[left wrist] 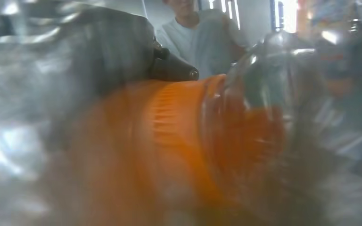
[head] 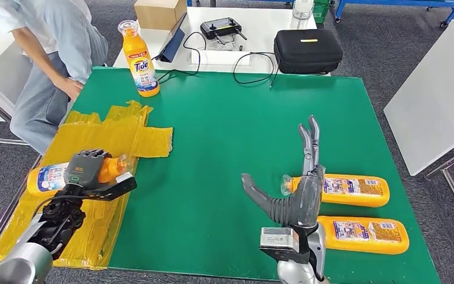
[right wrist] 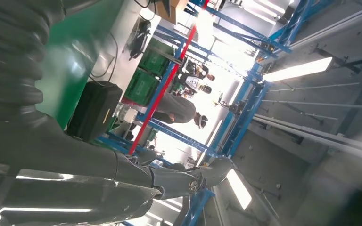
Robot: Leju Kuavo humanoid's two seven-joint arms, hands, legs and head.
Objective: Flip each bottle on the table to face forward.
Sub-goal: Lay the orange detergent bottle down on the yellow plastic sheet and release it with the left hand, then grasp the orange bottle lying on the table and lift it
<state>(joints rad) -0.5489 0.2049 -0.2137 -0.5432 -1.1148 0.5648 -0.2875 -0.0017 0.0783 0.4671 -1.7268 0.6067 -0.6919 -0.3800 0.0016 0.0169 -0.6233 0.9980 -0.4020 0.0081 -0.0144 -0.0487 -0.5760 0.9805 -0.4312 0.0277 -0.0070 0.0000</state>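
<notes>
Closest at 8 o'clock, the left robot hand grips a bottle just above the desk, the right robot hand spreads empty beside two lying bottles at 4 o'clock, and one bottle stands at 11, so most remain.

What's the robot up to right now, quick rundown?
Left hand grips bottle just above yellow sheet. Right hand open, above two lying bottles. Nothing blocking.
</notes>
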